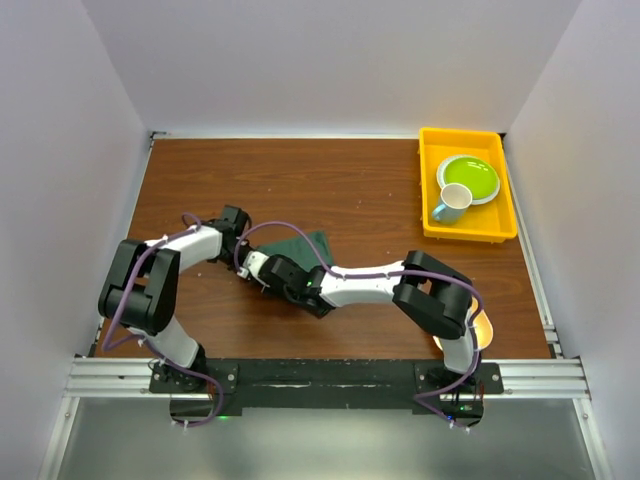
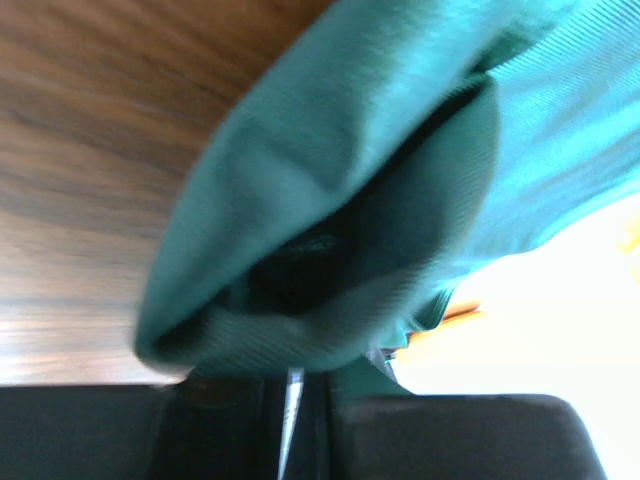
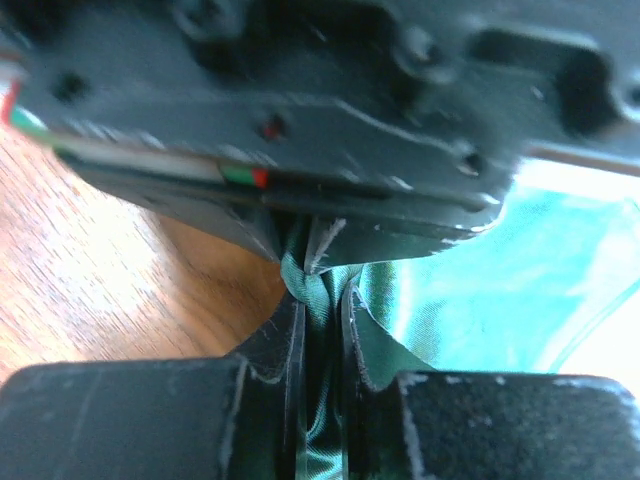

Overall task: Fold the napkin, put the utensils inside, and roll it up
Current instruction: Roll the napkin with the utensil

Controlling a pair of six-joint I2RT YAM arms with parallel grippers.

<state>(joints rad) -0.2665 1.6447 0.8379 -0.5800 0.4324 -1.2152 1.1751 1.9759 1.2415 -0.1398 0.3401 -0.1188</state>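
Right tool point(image 3: 322, 340) and left tool point(image 2: 292, 395) each pinch a bunched fold of the dark green napkin point(image 1: 308, 243).

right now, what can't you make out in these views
- spoon: in no view; hidden or absent, cannot tell
- napkin: top view, left arm and right arm cover most; left wrist view, blurred
- orange round thing: top view, right arm's elbow hides most

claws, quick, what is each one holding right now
Left claw: closed on the napkin.
Right claw: closed, pinching the napkin too.
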